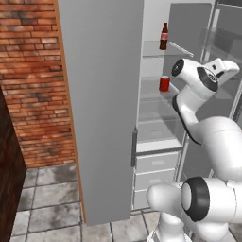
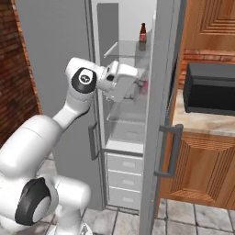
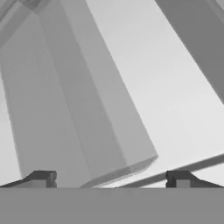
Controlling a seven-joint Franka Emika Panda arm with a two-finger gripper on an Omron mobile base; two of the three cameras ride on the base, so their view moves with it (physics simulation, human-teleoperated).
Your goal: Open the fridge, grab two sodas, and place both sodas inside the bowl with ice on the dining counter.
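The fridge (image 1: 99,108) stands with only the right door swung open, its white interior and glass shelves showing. A dark cola bottle (image 1: 164,36) with a red label stands on the upper shelf (image 2: 142,33). One shelf lower sits a red soda can (image 1: 164,83), and the hand partly covers this can (image 2: 145,84) from the left side. My arm reaches into the fridge at the can's shelf height. My gripper (image 3: 111,178) is open, nothing between its fingertips (image 3: 43,177), facing pale inner walls and a shelf edge. The bowl with ice and the dining counter are out of view.
White drawers (image 1: 156,163) fill the fridge's lower part. The left door's bar handle (image 2: 167,151) juts out near my arm. A black microwave (image 2: 211,89) sits on the wall counter beside wooden cabinets. A brick wall (image 1: 33,75) lies left, above a tiled floor.
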